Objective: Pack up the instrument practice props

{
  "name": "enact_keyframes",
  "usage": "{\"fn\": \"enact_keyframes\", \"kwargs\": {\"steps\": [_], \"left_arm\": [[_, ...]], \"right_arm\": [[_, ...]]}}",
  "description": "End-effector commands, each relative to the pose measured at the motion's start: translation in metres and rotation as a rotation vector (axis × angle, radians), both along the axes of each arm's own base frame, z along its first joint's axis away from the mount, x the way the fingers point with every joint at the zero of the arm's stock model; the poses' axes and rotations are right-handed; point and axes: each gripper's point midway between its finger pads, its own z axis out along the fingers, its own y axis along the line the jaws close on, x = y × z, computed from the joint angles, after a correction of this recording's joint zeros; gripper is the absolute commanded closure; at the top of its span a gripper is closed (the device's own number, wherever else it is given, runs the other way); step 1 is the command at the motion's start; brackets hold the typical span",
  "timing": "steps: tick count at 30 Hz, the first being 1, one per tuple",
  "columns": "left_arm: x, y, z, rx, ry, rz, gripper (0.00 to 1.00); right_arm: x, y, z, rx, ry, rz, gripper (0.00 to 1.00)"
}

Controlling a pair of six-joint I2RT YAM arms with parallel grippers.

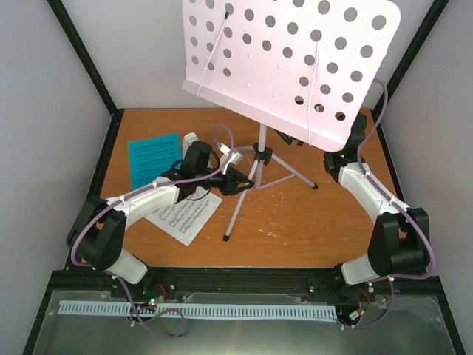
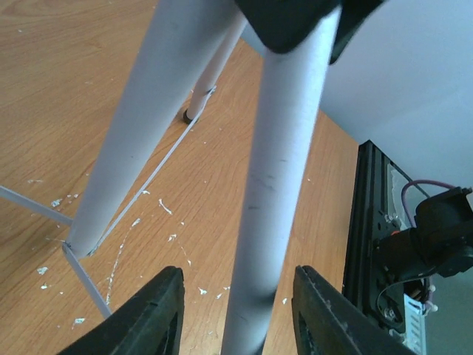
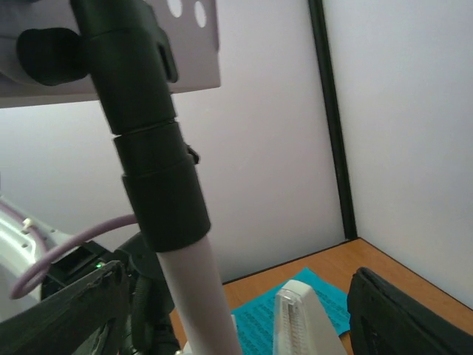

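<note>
No word, brand, number or sign is legible anywhere. The white sheet-music page (image 1: 185, 218) and the bright-blue sheet-music page (image 1: 154, 159) carry dark printed lines too small to read; the scale on the metronome (image 3: 295, 325) is equally unreadable.

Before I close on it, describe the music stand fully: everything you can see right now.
The music stand is upright on the wooden table, at centre back. Its pale lilac perforated tray, metal-looking, is tilted atop a white pole with black plastic collars. Three thin white legs splay from a black hub, thin braces between. The left claw straddles one leg, jaws open; the right claw flanks the pole without touching.
</note>
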Motion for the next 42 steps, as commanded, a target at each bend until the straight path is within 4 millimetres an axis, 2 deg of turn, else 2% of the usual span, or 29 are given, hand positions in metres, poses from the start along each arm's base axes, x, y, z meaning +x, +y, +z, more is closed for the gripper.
{"fn": "enact_keyframes", "kwargs": {"steps": [1,5,11,13,16,21,26,31,32,35,42], "left_arm": [[0.011,-0.003,0.019,-0.029,-0.063,-0.004,0.60],[0.008,-0.004,0.018,-0.032,-0.073,-0.025,0.67],[0.010,-0.003,0.007,-0.005,-0.075,-0.021,0.77],[0.010,-0.003,0.005,-0.004,-0.085,-0.023,0.79],[0.010,-0.002,0.002,0.000,-0.088,-0.025,0.81],[0.009,-0.002,0.000,0.001,-0.087,-0.027,0.87],[0.010,-0.002,-0.004,0.010,-0.087,-0.026,0.99],[0.012,0.000,-0.003,0.016,-0.108,-0.013,1.00],[0.012,0.001,-0.001,0.014,-0.118,-0.008,1.00],[0.011,0.002,0.010,-0.005,-0.149,-0.004,1.00],[0.000,0.007,0.065,-0.107,-0.301,0.002,1.00]], "right_arm": [[-0.017,0.011,0.014,-0.021,-0.059,0.118,0.22],[-0.015,0.019,0.023,-0.042,-0.083,0.136,0.28],[-0.011,0.023,0.029,-0.069,-0.074,0.170,0.44],[-0.009,0.024,0.028,-0.084,-0.071,0.177,0.45],[-0.015,0.038,0.023,-0.117,-0.054,0.217,0.46],[-0.016,0.043,0.021,-0.130,-0.044,0.230,0.49],[-0.017,0.044,0.023,-0.130,-0.034,0.245,0.65],[-0.022,0.042,0.028,-0.130,-0.058,0.232,0.93],[-0.024,0.042,0.030,-0.128,-0.065,0.229,0.97],[-0.032,0.045,0.039,-0.120,-0.080,0.221,0.97],[-0.068,0.059,0.052,-0.138,-0.137,0.178,0.97]]}}
